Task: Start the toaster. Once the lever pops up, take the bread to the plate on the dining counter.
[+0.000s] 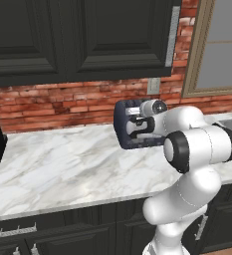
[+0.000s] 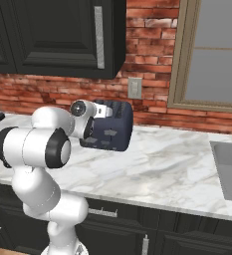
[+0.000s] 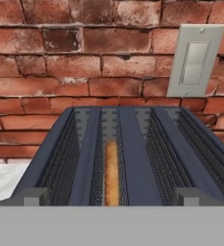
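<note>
The gripper (image 1: pixel 133 119) is seen at the toaster (image 1: pixel 121 130) on the marble wall counter (image 1: pixel 62 164), jaws spread fully wide, nothing held. From the hand view, the toaster's (image 3: pixel 128 153) slotted top lies directly ahead of and below the jaws. The bread (image 3: pixel 111 173) is seen edge-on, sunk in the left-centre slot, just ahead of the jaws. A light switch plate (image 3: pixel 195 60) is mounted on the brick wall (image 3: pixel 75 62) beyond, up and right.
</note>
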{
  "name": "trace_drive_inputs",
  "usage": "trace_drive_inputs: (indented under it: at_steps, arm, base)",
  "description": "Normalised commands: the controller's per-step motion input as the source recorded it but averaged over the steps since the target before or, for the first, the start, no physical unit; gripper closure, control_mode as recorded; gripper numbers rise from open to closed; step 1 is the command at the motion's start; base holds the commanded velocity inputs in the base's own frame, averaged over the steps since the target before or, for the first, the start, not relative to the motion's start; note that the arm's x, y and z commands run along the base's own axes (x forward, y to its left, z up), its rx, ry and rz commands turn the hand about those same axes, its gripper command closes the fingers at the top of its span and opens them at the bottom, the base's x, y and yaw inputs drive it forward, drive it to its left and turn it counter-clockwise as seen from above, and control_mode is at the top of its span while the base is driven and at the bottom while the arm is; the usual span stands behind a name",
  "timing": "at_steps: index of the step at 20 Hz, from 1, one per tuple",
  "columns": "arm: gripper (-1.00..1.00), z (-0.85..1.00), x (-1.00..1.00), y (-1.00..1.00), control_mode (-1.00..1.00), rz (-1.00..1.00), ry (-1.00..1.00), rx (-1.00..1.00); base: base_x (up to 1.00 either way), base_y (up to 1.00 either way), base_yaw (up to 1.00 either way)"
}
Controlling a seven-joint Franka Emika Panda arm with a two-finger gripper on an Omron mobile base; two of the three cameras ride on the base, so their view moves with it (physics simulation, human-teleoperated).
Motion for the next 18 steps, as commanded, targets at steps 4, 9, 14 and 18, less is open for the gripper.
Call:
trace_drive_inputs:
  at_steps: [4,9,14,18]
  arm:
    - [-1.00,0.00,0.00,-0.09,-1.00,0.00,0.00,0.00]
    - [-1.00,0.00,0.00,-0.10,-1.00,0.00,0.00,0.00]
    - [-1.00,0.00,0.00,0.00,-1.00,0.00,0.00,0.00]
    - [-1.00,-0.01,0.00,0.00,-1.00,0.00,0.00,0.00]
  base:
    - [0.00,0.00,0.00]
    - [0.00,0.00,0.00]
    - [0.00,0.00,0.00]
    - [0.00,0.00,0.00]
